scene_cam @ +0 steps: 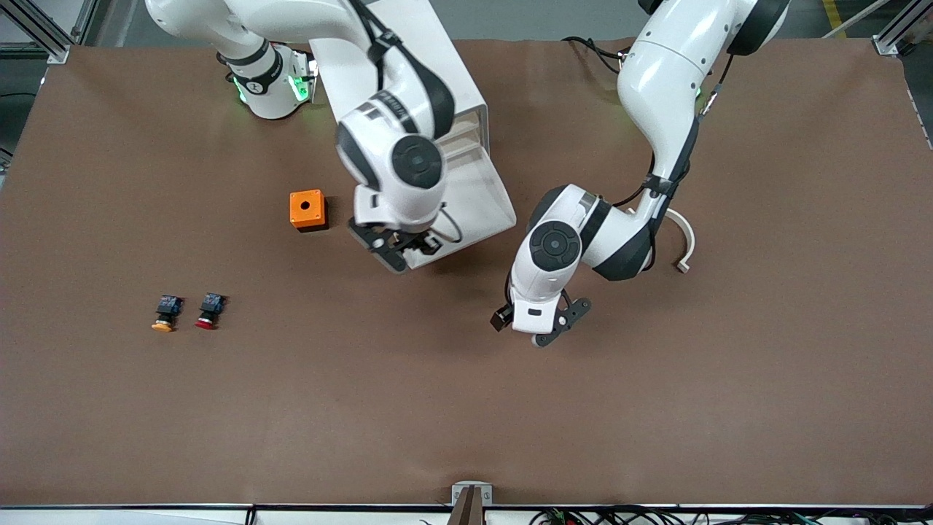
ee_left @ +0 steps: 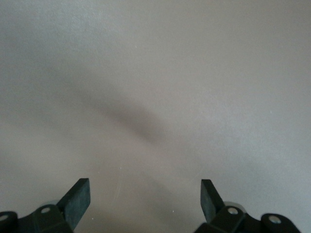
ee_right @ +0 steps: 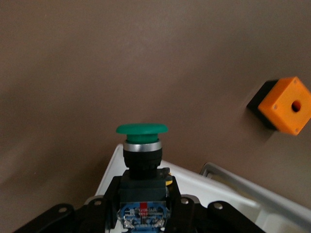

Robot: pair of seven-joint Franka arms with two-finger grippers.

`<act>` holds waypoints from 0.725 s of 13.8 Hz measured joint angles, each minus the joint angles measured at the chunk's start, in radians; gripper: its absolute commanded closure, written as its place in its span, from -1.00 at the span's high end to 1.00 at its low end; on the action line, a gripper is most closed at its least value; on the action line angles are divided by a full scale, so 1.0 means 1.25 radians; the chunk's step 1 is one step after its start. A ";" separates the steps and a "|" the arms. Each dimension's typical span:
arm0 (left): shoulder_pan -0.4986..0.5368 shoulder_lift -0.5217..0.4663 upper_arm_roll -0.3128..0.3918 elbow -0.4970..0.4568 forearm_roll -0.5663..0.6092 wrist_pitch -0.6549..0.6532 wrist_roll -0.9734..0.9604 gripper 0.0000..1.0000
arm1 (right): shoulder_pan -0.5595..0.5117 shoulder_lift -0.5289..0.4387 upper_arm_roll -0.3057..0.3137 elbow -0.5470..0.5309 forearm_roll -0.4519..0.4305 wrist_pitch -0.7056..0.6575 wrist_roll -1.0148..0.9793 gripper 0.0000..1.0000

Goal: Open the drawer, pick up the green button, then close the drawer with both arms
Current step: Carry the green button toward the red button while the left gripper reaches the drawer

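Observation:
The white cabinet (scene_cam: 444, 80) stands near the right arm's base. Its lower drawer (scene_cam: 482, 208) is pulled out toward the front camera. My right gripper (scene_cam: 397, 244) hangs over the drawer's front corner and is shut on the green button (ee_right: 142, 129). The button stands upright between the fingers, with its black-and-blue body clamped and its green cap clear above the drawer's rim (ee_right: 194, 180). The button is hidden under the hand in the front view. My left gripper (scene_cam: 543, 321) is open and empty over bare table, nearer the front camera than the drawer, and its fingertips (ee_left: 77, 199) are wide apart.
An orange box (scene_cam: 307, 209) with a round hole sits beside the drawer toward the right arm's end; it also shows in the right wrist view (ee_right: 286, 104). An orange-capped button (scene_cam: 165, 312) and a red-capped button (scene_cam: 209, 310) lie nearer the front camera.

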 measured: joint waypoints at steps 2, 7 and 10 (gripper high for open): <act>-0.007 0.000 -0.001 -0.001 0.000 0.000 0.000 1.00 | -0.082 -0.066 -0.002 -0.098 0.000 0.072 -0.140 -1.00; -0.026 0.000 -0.037 -0.006 0.000 0.000 0.000 1.00 | -0.241 -0.199 -0.003 -0.351 0.000 0.256 -0.437 -1.00; -0.045 0.000 -0.042 -0.010 0.000 0.000 0.000 1.00 | -0.327 -0.203 -0.003 -0.391 -0.001 0.327 -0.593 -1.00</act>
